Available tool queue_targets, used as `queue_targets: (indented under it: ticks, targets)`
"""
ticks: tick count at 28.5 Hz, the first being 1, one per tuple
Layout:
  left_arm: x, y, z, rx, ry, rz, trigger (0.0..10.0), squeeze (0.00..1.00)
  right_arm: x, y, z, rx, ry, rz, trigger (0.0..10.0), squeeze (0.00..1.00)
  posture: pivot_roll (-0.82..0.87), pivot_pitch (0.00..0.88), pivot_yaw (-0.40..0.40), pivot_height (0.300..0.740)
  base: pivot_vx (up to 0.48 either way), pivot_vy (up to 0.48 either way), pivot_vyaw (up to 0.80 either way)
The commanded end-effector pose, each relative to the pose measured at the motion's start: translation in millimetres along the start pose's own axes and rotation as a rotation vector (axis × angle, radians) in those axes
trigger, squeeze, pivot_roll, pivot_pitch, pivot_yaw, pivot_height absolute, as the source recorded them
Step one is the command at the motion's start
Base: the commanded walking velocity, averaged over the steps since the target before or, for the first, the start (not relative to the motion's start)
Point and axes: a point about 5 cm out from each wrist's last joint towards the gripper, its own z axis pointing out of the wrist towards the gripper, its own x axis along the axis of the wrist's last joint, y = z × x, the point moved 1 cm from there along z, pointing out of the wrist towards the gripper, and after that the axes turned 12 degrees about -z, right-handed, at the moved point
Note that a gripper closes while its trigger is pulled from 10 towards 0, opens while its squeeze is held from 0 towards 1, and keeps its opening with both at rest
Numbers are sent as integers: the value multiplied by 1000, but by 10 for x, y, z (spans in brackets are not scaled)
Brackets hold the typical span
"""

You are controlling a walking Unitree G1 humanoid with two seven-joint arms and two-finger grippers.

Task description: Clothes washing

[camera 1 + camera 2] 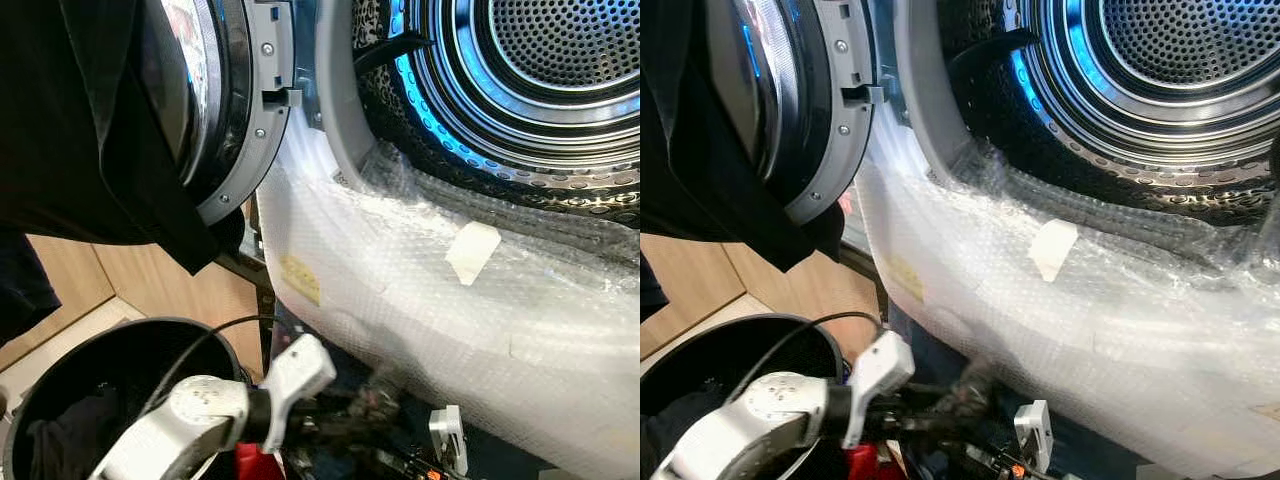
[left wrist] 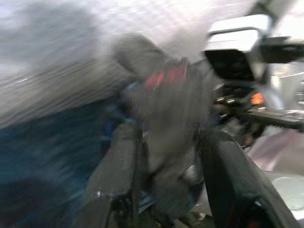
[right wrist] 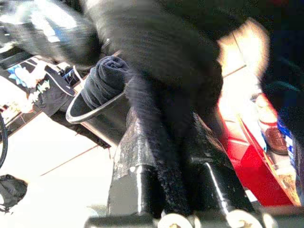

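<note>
1. While the washer drum (image 1: 560, 60) gapes open at upper right, its front below is wrapped in bubble wrap (image 1: 450, 300); the round door (image 1: 225, 100) swings out to the left.
2. Black garment (image 1: 80, 130) drapes over the door, cut off at the frame's left edge.
3. Black laundry basket (image 1: 60, 390) sits low left with dark clothes inside, partly hidden by the left arm (image 1: 200, 410).
4. Right gripper (image 3: 164, 156): fingers pinched on a dark fuzzy cloth (image 3: 156, 114) running up between them, blurred above.
5. Left gripper (image 2: 166, 156): fingers spread, grey cloth (image 2: 161, 95) between them; grip too smeared to tell.
</note>
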Motion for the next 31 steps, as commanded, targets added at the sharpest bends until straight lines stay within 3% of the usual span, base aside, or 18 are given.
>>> queue_targets:
  ticks: [1,7,10,13,16,17,18,19,20,21,23,25,27,28,29,31]
  targets:
    - [-3,-33,-71,43,14,-15,9647,1000,62,-13,-4,6,12,-25,0,0,155,0,18,740,0,0,0]
    - [53,-32,-187,98,79,-45,10000,1000,13,-41,-15,21,-4,-10,0,0,173,0,16,740,0,0,0]
    - [144,-92,-376,130,203,-128,9961,1000,-15,-53,-34,36,-41,-22,0,0,166,0,13,740,0,0,0]
    - [89,-230,-520,258,173,-80,10000,1000,-15,-109,-51,75,-60,-19,0,0,181,0,7,740,0,0,0]
    - [-3,-300,-538,327,133,-49,10000,1000,-17,-155,-50,112,-81,-29,0,0,188,0,6,740,0,0,0]
    - [-120,-418,-516,445,136,-34,10000,914,37,-205,-41,156,-83,-52,0,0,182,0,3,740,0,0,0]
    - [-155,-459,-502,489,146,-30,10000,914,64,-218,-38,169,-83,-62,0,0,182,0,1,740,0,0,0]
    - [-160,-508,-495,546,164,-20,10000,376,94,-224,-33,177,-80,-71,0,0,183,0,0,740,0,0,0]
    - [-176,-615,-497,657,207,-44,10000,0,165,-243,-21,197,-73,-94,0,0,183,0,-1,740,0,0,0]
    - [-176,-615,-497,657,207,-44,10000,0,165,-243,-21,197,-73,-94,0,0,183,0,-1,740,0,0,0]
    - [-228,-747,-523,796,223,9,10000,0,237,-269,6,214,-67,-119,0,0,179,0,-6,740,0,0,0]
    - [-314,-848,-565,893,260,-25,10000,0,287,-318,29,239,-59,-139,0,0,176,0,-11,740,0,0,0]
    - [-383,-907,-591,959,260,9,10000,0,357,-374,47,265,-48,-157,0,0,169,0,-12,740,0,0,0]
    - [-383,-907,-591,959,260,9,10000,0,357,-374,47,265,-48,-157,0,0,169,0,-12,740,0,0,0]
    - [-402,-897,-571,951,229,82,10000,0,389,-388,53,268,-45,-170,0,0,167,0,-12,740,0,0,0]
    - [-400,-895,-584,970,286,61,10000,0,473,-407,55,273,-29,-196,0,0,155,0,-7,740,0,0,0]
